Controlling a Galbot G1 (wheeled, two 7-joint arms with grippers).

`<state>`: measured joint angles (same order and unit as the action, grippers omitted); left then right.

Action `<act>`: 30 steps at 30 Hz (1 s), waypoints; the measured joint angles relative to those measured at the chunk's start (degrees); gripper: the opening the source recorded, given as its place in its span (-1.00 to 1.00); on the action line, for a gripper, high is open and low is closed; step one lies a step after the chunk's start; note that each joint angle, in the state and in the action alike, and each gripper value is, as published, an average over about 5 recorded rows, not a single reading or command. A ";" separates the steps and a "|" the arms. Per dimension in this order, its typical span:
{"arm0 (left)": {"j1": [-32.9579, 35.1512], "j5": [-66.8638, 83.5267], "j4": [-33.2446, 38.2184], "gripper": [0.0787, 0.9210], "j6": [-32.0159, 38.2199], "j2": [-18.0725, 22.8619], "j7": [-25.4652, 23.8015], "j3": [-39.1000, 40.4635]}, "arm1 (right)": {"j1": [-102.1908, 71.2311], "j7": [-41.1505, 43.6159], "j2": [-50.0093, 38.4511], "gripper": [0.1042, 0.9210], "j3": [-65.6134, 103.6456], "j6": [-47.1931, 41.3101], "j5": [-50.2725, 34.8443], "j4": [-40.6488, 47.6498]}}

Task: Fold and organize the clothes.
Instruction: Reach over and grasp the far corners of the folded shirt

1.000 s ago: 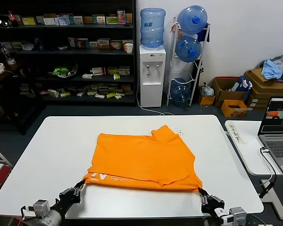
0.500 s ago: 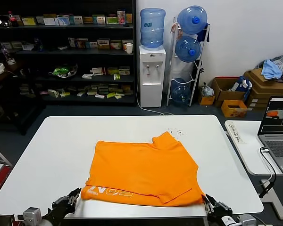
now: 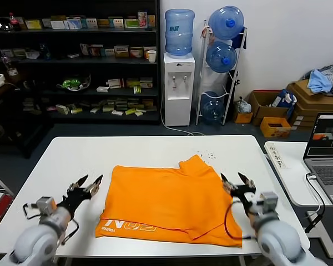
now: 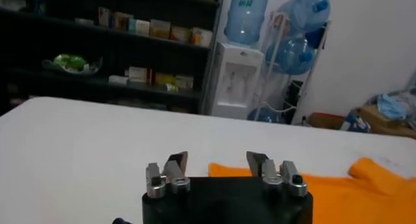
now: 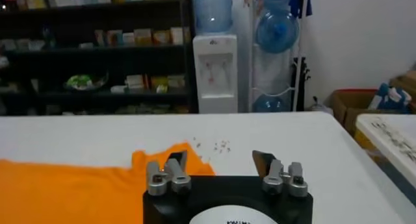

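On the table [image 3: 61, 160] the shirt [image 3: 166, 202] lies half-folded between my left pincer [image 3: 90, 184] and right pincer [image 3: 237, 181], both wide and empty, and I reckon a shallow grab would drag it crooked.

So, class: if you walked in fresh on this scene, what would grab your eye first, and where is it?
The bright orange T-shirt stands out first, lying partly folded in the middle of the white table, pale lettering along its near edge. Next, the left gripper and right gripper hover either side of it, fingers spread and holding nothing. Behind, blue water bottles stack against the back wall.
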<state>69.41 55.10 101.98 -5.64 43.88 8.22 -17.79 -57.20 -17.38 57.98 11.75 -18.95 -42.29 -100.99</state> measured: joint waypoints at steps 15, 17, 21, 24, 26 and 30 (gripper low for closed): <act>-19.90 0.58 -20.60 0.77 -0.87 6.32 -3.02 13.47 | 18.03 0.44 11.57 0.76 -9.78 -4.20 1.03 21.53; -20.69 0.58 -21.64 0.77 -0.95 6.70 -3.29 14.25 | 18.69 0.36 12.19 0.76 -10.24 -4.74 1.21 22.93; -22.02 0.51 -23.48 0.77 -1.01 7.55 -3.78 15.60 | 19.77 0.28 13.04 0.76 -10.85 -5.64 1.41 25.23; -22.92 0.36 -24.43 0.77 -1.09 8.15 -3.94 16.46 | 20.59 0.28 13.50 0.76 -11.21 -6.13 1.38 26.60; -23.42 0.24 -24.86 0.77 -1.18 8.44 -3.97 16.98 | 21.16 0.28 13.83 0.76 -11.43 -6.40 1.36 27.39; -24.12 0.01 -25.40 0.77 -1.46 8.66 -4.06 18.00 | 22.12 0.28 14.49 0.76 -11.71 -6.81 1.42 28.82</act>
<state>45.28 55.10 76.58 -7.10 52.54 4.16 0.21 -35.08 -17.10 72.48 0.03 -25.76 -40.87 -72.17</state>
